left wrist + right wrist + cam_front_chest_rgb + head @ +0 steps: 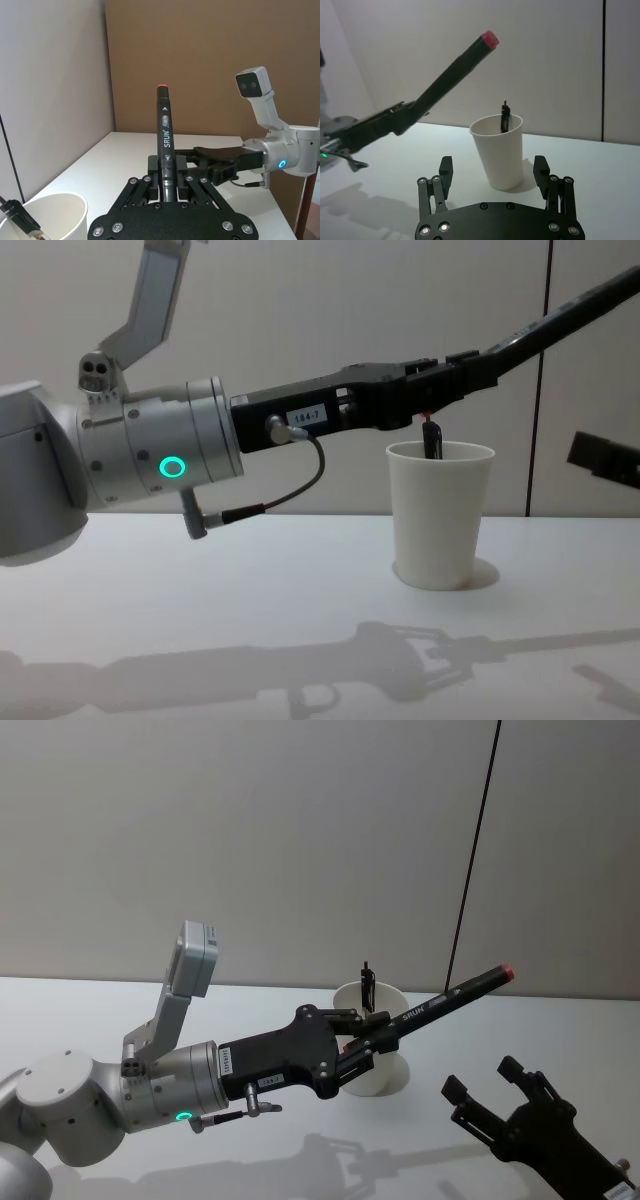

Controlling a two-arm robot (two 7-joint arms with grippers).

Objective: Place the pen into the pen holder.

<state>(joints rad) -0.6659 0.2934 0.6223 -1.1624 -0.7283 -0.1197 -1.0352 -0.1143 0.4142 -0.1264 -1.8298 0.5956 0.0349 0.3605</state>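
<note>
The left gripper (375, 1035) reaches in from 9 o'clock in the head view and is pinched on the lower part of the pen (450, 992). The pen is a black marker with a red end. It slants up and away from the gripper toward 2 o'clock, red end highest. In the left wrist view the gripper (166, 165) has both fingers pressed against the pen (164, 130), which carries white lettering along its barrel. The pen's lower end is hidden inside the gripper.

Seen from the chest, the gripper (450, 375) hangs just above the rim of the cup (440, 515), and the pen (570, 315) runs past the rim toward 2 o'clock, all of it outside the cup. The white paper cup (385, 1075) stands upright on the pale counter (100, 1010). A second pen (432, 440), thin and black, leans inside the cup with its clip end above the rim.

The right gripper (483, 1078) sits low at about 4 o'clock from the cup, near it but apart. Its fingers are spread wide and hold nothing. In its own wrist view the right gripper (492, 165) faces the cup (499, 155), with the pen (452, 72) above.
</note>
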